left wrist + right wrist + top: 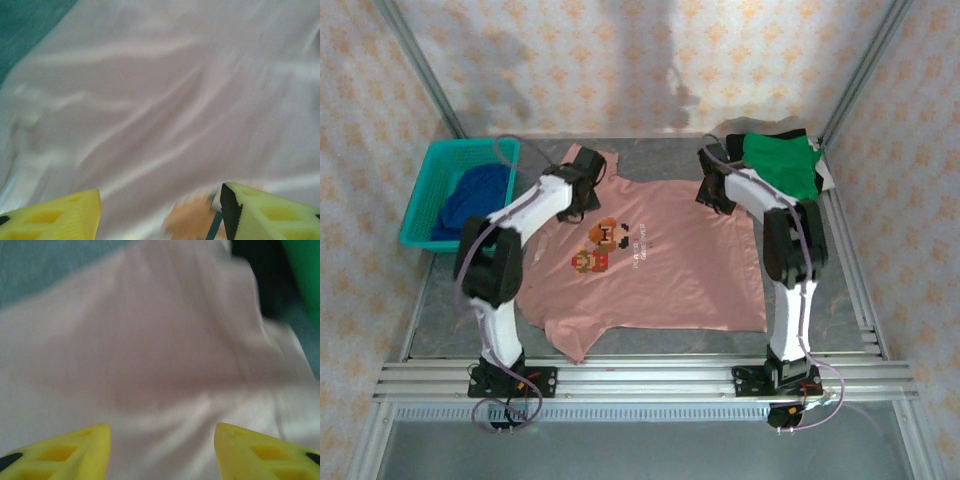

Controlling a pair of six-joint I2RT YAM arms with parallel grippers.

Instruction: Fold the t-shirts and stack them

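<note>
A dusty-pink t-shirt (660,265) lies spread flat on the table, its brown-and-white chest graphic (605,245) facing up. My left gripper (583,190) hovers over the shirt's far left shoulder. In the left wrist view its yellow fingers (60,215) stand open around pink cloth (160,110), with the blurred graphic (192,220) between them. My right gripper (712,192) is over the far right hem corner, also open (161,432) above pink cloth (150,355). A bright green t-shirt (780,165) lies at the back right. A dark blue t-shirt (475,200) sits in the basket.
The teal plastic basket (425,205) stands at the back left beside the pink shirt. The green shirt rests on a dark item (790,133) by the right frame post. Aluminium rails (640,375) run along the near edge, and papered walls close the back and sides.
</note>
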